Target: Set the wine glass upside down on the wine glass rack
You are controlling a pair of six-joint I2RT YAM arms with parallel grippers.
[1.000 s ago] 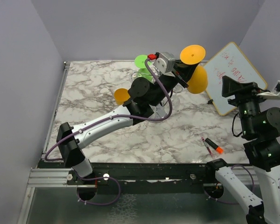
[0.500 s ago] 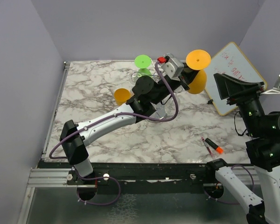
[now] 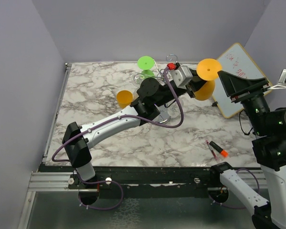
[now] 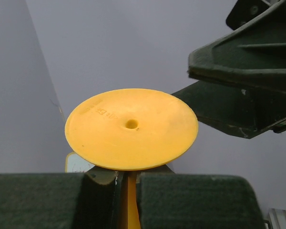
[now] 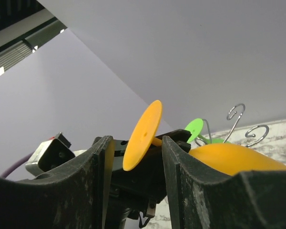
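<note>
My left gripper [image 3: 196, 82] is shut on the stem [image 4: 128, 195] of an orange wine glass, held in the air upside down. The glass's round foot [image 3: 209, 69] points up, and its bowl [image 3: 206, 90] hangs below the gripper. My right gripper [image 3: 225, 86] is open; in the right wrist view its fingers [image 5: 97, 181] stand either side of the foot [image 5: 143, 136] without touching it. The wine glass rack [image 3: 171, 57] shows its chrome hooks behind the left wrist, and a green glass [image 3: 146, 62] hangs on it. The rack's base is partly hidden.
A second orange glass [image 3: 125, 98] sits on the marble table [image 3: 95, 95] beside the left forearm. A whiteboard [image 3: 240, 62] leans at the back right behind the right gripper. An orange-capped marker [image 3: 218, 151] lies near the front right edge.
The left arm has carried the orange glass to the right, toward the right arm. The right gripper has come in around the glass's foot and its jaws have narrowed somewhat.
</note>
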